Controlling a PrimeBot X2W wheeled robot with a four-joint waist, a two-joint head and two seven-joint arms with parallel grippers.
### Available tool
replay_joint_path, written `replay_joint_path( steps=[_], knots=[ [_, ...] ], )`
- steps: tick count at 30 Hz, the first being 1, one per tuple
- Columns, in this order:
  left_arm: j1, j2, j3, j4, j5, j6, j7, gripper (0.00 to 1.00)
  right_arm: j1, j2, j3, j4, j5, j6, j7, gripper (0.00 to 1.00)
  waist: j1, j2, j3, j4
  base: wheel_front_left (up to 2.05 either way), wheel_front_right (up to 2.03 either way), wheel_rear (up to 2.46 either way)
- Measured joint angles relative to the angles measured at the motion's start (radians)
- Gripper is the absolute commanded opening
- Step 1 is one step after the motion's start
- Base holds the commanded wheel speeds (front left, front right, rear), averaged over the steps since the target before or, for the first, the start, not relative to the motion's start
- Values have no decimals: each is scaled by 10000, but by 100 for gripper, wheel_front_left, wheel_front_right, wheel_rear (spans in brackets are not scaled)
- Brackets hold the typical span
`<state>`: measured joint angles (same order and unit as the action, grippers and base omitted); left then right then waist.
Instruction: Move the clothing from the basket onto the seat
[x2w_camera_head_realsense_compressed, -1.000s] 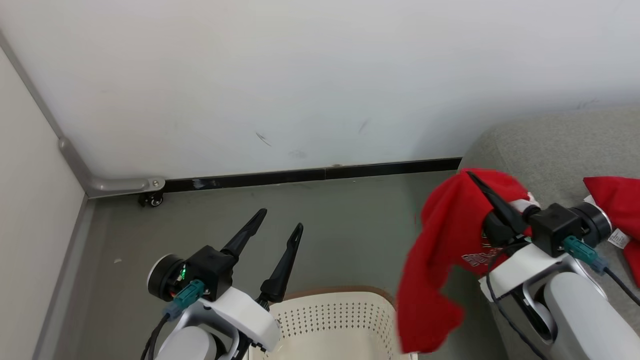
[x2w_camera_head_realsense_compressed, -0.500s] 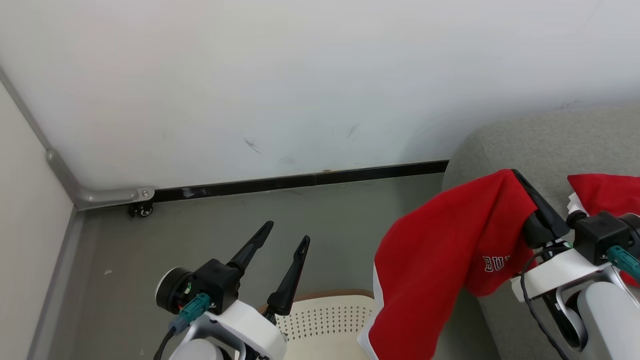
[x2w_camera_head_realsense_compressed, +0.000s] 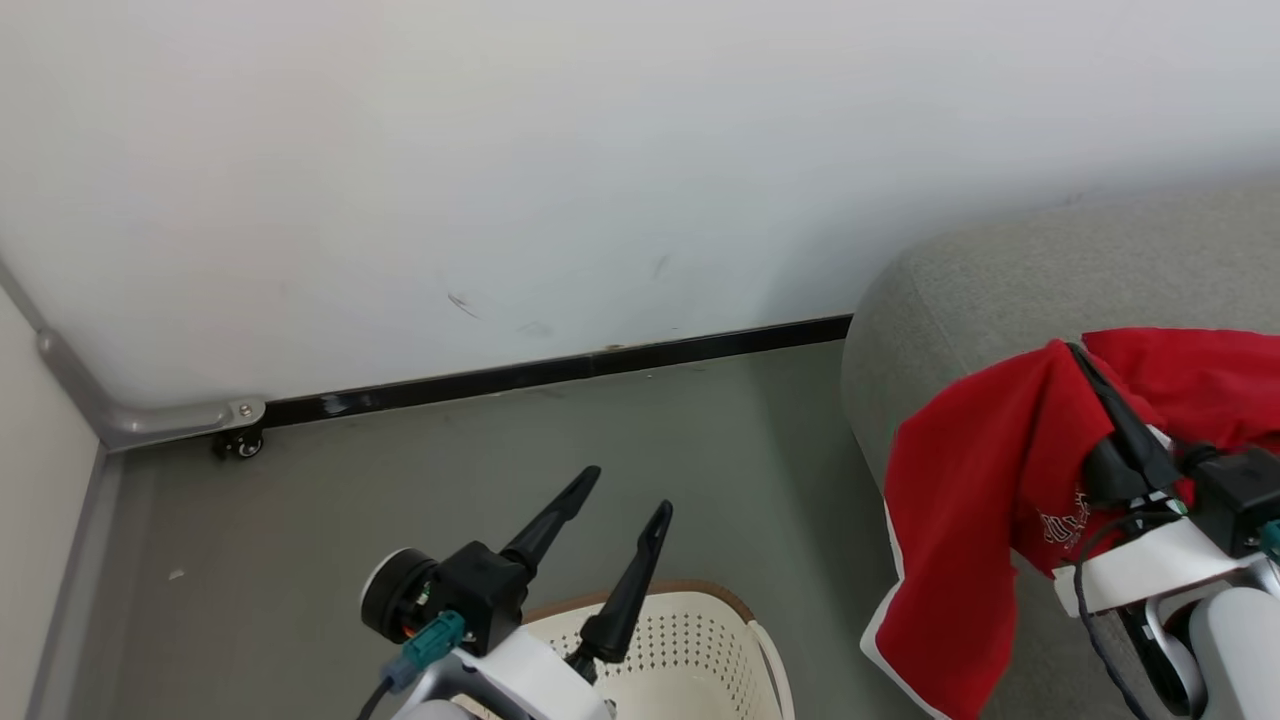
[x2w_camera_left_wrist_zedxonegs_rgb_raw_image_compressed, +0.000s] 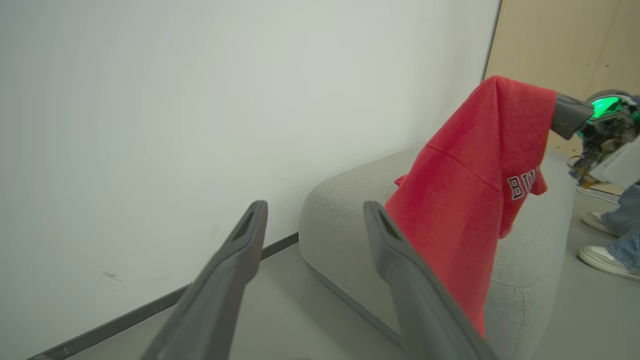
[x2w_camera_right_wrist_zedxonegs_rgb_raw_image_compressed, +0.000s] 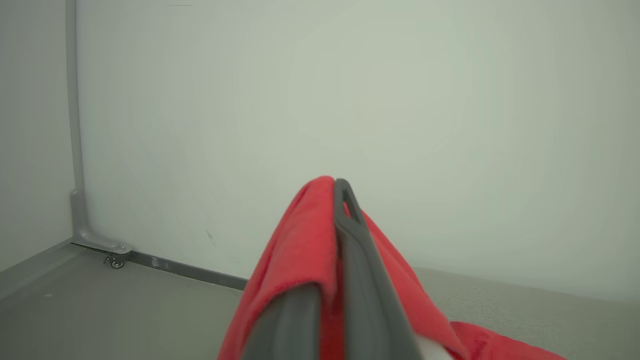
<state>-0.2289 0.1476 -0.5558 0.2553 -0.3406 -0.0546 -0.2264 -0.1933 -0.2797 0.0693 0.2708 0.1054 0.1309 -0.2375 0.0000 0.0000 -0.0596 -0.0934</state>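
The grey floor (x2w_camera_head_realsense_compressed: 420, 480) takes up the lower left and middle of the head view. On it stand the cream basket (x2w_camera_head_realsense_compressed: 700, 640) at the bottom centre, the light grey seat (x2w_camera_head_realsense_compressed: 1000, 290) at the right, and a small caster wheel (x2w_camera_head_realsense_compressed: 238, 446) at the left by the dark baseboard. Red clothing (x2w_camera_head_realsense_compressed: 1190, 370) lies on top of the seat at the right edge, and in the left wrist view a person's pale shoes (x2w_camera_left_wrist_zedxonegs_rgb_raw_image_compressed: 602, 259) rest on the floor at the right edge, beyond the seat.
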Motion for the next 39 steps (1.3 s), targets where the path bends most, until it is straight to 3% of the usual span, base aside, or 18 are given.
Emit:
replay_joint_path(
  steps=[21, 39],
  knots=[
    [179, -345, -1032, -155, 31, -351, -44, 100, 1189, 226, -1333, -1193, -270, 0, 466, 0, 0, 0, 58, -1206, 0, 0, 0],
    [188, -387, -1218, -380, 88, -426, -73, 100, 1326, 59, -1469, -1415, -251, 0, 1051, 0, 0, 0, 355, -2022, 0, 0, 0]
  ],
)
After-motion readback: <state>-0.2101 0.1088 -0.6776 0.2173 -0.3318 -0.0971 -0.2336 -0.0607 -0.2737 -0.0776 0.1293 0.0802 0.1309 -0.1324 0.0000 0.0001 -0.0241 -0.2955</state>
